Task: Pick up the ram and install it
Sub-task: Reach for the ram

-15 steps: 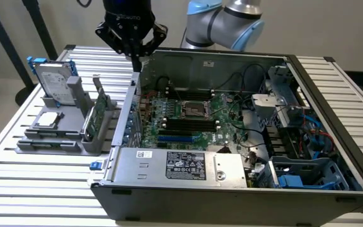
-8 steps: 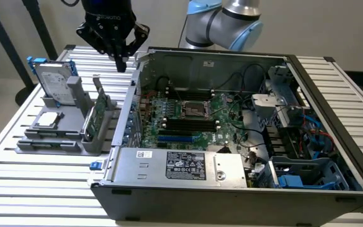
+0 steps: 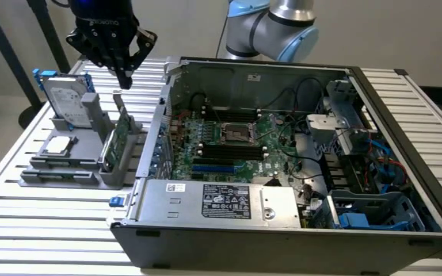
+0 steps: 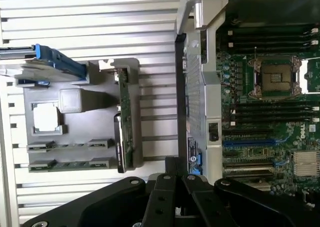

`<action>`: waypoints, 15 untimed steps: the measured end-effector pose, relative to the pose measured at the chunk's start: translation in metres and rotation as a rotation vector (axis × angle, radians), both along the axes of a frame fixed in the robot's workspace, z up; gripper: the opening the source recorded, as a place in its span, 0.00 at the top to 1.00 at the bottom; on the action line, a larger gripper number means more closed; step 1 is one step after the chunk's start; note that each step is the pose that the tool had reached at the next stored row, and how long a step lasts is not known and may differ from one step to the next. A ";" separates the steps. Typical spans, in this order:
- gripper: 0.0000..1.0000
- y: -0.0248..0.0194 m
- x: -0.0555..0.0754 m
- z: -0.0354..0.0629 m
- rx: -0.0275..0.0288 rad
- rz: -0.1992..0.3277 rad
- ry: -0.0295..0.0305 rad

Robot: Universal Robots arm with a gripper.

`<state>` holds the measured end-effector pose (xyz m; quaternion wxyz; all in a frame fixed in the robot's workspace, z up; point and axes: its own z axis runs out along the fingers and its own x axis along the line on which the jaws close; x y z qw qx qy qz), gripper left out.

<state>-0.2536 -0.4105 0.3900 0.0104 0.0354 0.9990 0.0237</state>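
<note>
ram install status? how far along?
Done: nothing visible. The ram lies in the gray holder, and the motherboard's black slots are empty.
In hand: nothing. The gripper is shut and hovers above the holder, beside the hard drive.
Left: both the pick-up and the install.

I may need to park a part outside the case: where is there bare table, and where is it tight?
Widest bare patch: the slatted table in front of the gray holder, toward the exterior view's lower left, beside the computer case. Between holder and case runs only a narrow strip. Inside the case, motherboard and blue drive cage crowd the floor.
</note>
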 end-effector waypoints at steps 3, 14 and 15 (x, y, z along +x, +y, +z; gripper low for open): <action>0.89 -0.0020 -0.013 -0.0021 -0.0008 0.000 0.0004; 0.89 -0.0086 -0.057 -0.0123 -0.0046 0.000 0.0055; 0.89 -0.0091 -0.061 -0.0132 -0.0050 0.000 0.0059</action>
